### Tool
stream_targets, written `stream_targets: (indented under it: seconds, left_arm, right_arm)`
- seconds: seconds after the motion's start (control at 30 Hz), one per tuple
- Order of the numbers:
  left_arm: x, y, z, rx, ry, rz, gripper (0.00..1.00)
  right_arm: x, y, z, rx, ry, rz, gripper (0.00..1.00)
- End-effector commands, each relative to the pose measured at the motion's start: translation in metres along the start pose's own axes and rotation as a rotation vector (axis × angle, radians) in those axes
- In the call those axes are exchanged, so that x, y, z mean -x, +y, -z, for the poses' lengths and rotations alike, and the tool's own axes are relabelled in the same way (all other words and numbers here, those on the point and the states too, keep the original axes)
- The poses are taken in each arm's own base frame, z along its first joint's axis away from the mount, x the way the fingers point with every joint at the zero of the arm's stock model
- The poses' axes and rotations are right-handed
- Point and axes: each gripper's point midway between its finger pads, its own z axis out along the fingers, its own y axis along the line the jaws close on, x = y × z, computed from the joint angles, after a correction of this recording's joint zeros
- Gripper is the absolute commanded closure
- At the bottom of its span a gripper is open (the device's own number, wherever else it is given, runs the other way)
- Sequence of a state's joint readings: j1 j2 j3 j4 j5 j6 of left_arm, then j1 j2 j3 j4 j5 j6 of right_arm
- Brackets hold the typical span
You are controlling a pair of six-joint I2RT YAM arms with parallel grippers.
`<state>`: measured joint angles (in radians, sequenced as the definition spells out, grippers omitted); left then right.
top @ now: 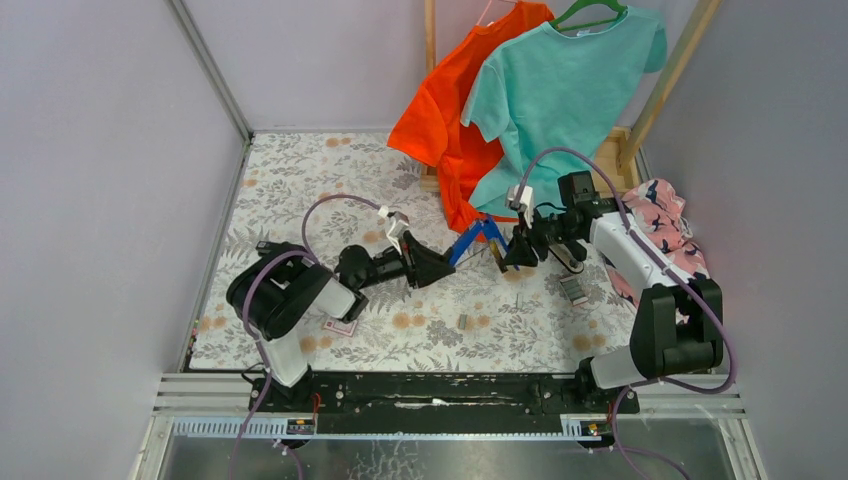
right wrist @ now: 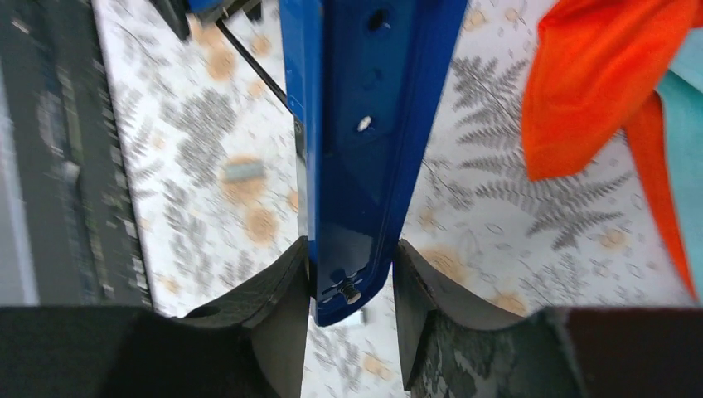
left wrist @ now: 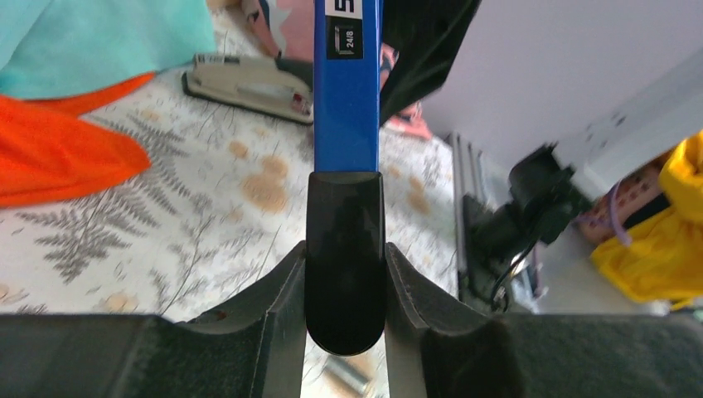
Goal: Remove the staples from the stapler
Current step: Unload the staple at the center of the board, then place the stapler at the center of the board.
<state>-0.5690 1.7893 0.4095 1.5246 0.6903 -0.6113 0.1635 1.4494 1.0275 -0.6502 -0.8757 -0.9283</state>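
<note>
Top external view: both arms meet over the middle of the flower-printed table, each holding one end of the blue stapler, which is spread into an upturned V. The left gripper grips the V's left leg and the right gripper its right leg. A grey object lies flat on the cloth just beside the right gripper, on its outer side, and neither claw touches it. One strip of the staples rests on the cloth nearer the arm bases, well apart from the stapler. An orange shirt and a teal shirt hang behind.

Left wrist view: the left gripper is clamped on the black end cap of the blue stapler, which carries a "24/8" label. Another object lies beyond it, grey on top and dark beneath.

Right wrist view: the right gripper is closed on the end of the blue stapler, seen here as an open channel with holes. A staples strip shows below, small and blurred.
</note>
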Motion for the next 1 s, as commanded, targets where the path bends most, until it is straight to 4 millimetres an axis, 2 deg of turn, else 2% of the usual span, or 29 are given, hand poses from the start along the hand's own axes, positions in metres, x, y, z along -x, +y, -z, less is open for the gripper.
stream_targets:
  seconds: [0.0,0.17,0.27,0.4,0.6,0.77,0.9,0.97]
  left_arm:
    - [0.06,-0.021,-0.02,0.0,-0.213,0.148,1.0]
    - [0.08,-0.03,-0.03,0.011,-0.307,0.296,1.0]
    - [0.084,-0.038,-0.035,0.0,-0.33,0.339,1.0]
    - [0.085,-0.043,-0.038,0.008,-0.351,0.356,1.0]
    - [0.087,-0.05,-0.039,-0.006,-0.356,0.338,1.0]
    - [0.092,-0.058,-0.042,-0.033,-0.359,0.334,1.0]
    - [0.095,-0.063,-0.039,-0.043,-0.364,0.321,1.0]
    - [0.097,-0.065,-0.036,-0.042,-0.37,0.313,1.0]
  right_arm:
    - [0.06,0.04,0.008,0.209,-0.21,-0.221,1.0]
    - [0.082,0.054,0.008,0.327,-0.311,-0.359,1.0]
    - [0.082,0.052,0.008,0.288,-0.329,-0.362,0.99]
    - [0.088,0.06,0.013,0.298,-0.368,-0.358,0.92]
    - [0.094,0.071,0.02,0.327,-0.401,-0.326,0.72]
    - [0.095,0.078,0.024,0.336,-0.412,-0.305,0.42]
    - [0.097,0.081,0.026,0.321,-0.416,-0.284,0.24]
    - [0.097,0.081,0.028,0.305,-0.415,-0.269,0.18]
